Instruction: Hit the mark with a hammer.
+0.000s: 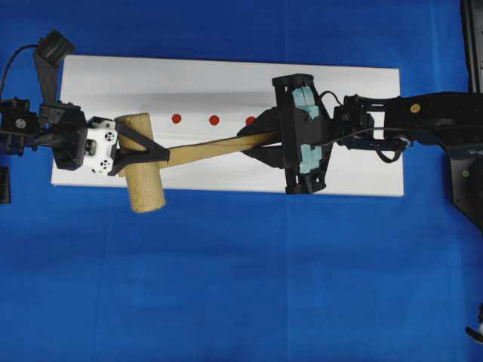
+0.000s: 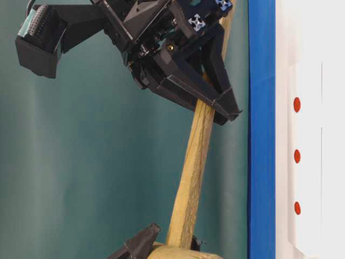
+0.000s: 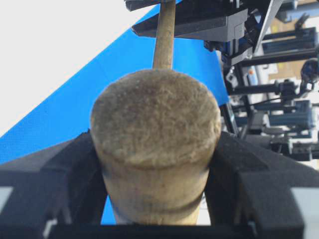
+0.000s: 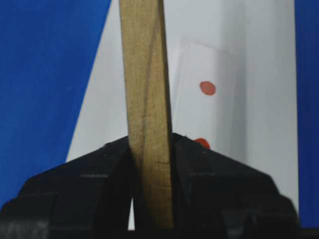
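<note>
Blue tabletop (image 1: 226, 286) under white block (image 1: 226, 75): hammer (image 1: 143, 181) above block, head pinched by left tool (image 1: 139, 151), handle by right tool (image 1: 268, 143); mark (image 1: 213, 120) beside handle. Risk: double grip jamming swing, missing mark.

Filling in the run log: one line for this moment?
left claw: grips mallet head | right claw: shut on handle | middle red dot: not struck

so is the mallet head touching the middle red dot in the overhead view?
No. The mallet head sits left of all three dots, clear of the middle red dot, gripped by the left gripper.
</note>
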